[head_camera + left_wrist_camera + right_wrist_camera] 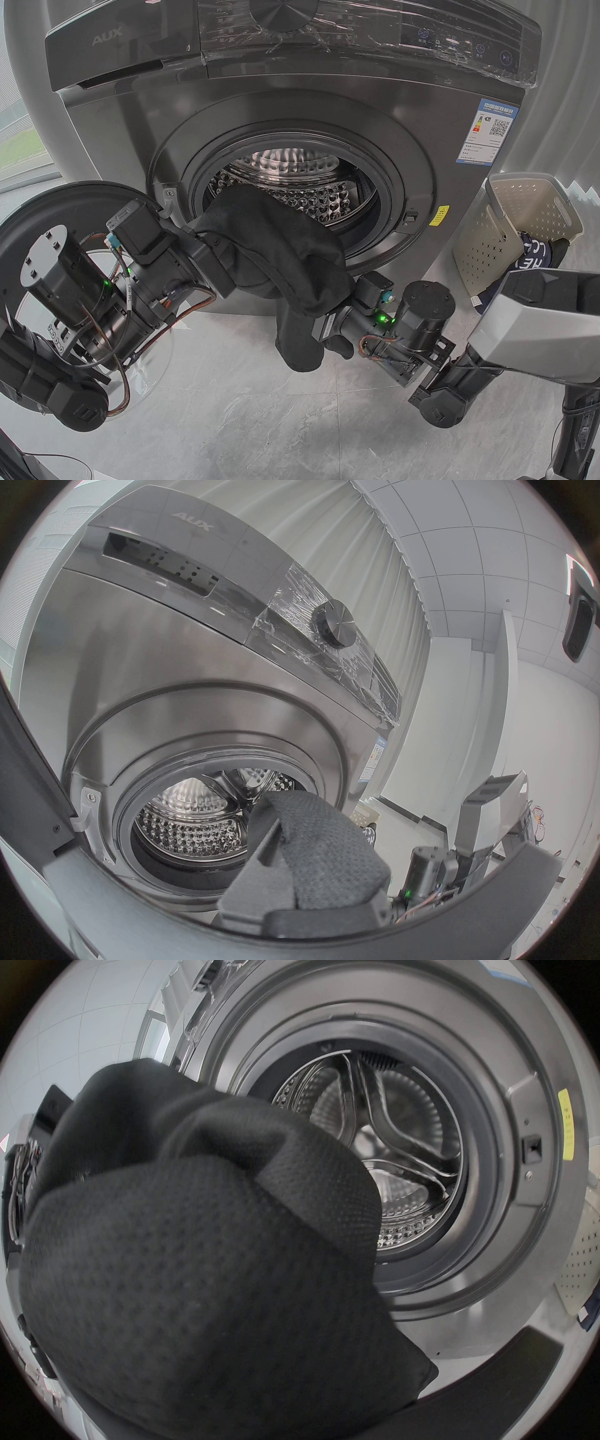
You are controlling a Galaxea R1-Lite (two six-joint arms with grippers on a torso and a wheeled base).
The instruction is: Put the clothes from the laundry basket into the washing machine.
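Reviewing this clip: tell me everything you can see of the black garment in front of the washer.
The black garment is a dark, dimpled knit fabric, bunched and folded. It lies draped across the ends of the left arm and the right arm, in front of the washing machine and its open port, not yet inside the drum. One limp end dangles toward the floor.

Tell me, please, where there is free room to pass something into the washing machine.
The upper right of the drum mouth, between black garment and door seal, is free; its lower left is crowded by that garment. Bare floor lies before the machine.
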